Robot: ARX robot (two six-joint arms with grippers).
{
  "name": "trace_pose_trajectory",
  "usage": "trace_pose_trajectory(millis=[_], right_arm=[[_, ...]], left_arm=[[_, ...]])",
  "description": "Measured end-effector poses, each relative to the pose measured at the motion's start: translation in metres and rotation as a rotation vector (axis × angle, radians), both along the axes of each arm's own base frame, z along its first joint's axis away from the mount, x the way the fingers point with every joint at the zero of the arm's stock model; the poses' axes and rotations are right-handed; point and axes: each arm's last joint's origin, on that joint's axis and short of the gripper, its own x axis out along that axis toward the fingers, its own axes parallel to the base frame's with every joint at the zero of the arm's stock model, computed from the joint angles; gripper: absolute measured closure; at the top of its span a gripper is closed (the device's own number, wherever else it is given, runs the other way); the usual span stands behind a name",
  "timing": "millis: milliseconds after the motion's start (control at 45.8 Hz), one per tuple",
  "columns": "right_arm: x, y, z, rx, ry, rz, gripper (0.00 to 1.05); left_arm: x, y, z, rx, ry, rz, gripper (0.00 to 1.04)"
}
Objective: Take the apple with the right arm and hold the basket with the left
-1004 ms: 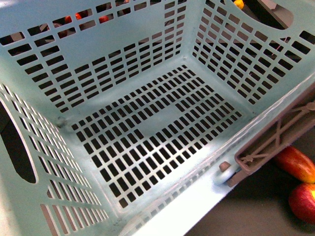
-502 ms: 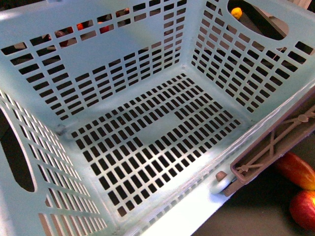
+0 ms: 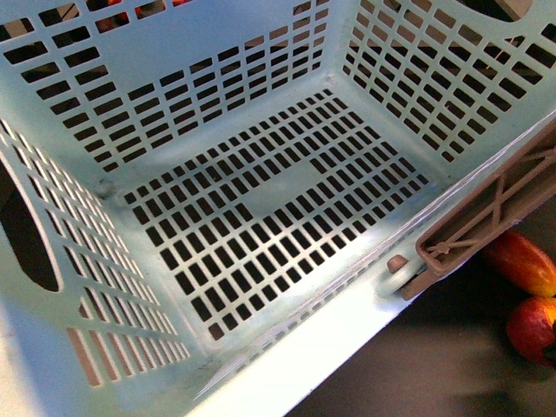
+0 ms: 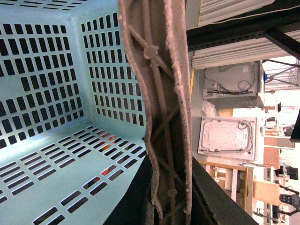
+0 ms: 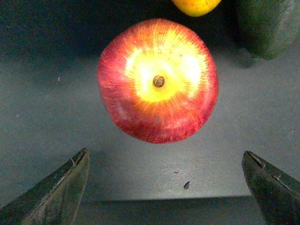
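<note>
I read basket (image 3: 313, 343) as moulded plastic, smooth, soft sheen on rim. Handle (image 4: 159, 84): plastic lattice, matt, edges rough and fuzzy. Apple (image 5: 158, 79): skin smooth, glossy under light. Worktop (image 5: 47, 117): dark, matt, few specks. Right tool (image 5: 165, 154) fingers (image 5: 56, 192): dark, matt.

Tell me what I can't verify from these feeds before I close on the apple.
1. Left gripper: in no view; the left wrist view shows the basket and its handle close up and the room beyond, so its grip is unconfirmed.
2. Apple: in the front view, cut by the right edge, slightly blurred.
3. Yellow fruit and dark green object: cut off by the right wrist view's top edge, unidentifiable.
4. Right gripper: only its fingertips show.
</note>
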Motion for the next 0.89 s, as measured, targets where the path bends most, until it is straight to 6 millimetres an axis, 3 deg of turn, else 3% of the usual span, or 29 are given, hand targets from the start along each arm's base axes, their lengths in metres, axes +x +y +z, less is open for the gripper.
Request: trace_pose_trajectory(millis=[393, 698, 895], right_arm=[[0.032, 0.005, -0.019, -0.031, 0.019, 0.003, 0.09], [0.044, 0.007, -0.033, -0.043, 0.049, 0.004, 0.09], [0.042, 0.007, -0.035, -0.053, 0.059, -0.002, 0.25]], left_arm=[[0.000, 0.000, 0.000, 0.000, 0.000, 0.001, 0.95], [0.000, 0.000, 0.000, 0.000, 0.000, 0.000, 0.95], [0.000, 0.000, 0.000, 0.000, 0.000, 0.000, 0.95]])
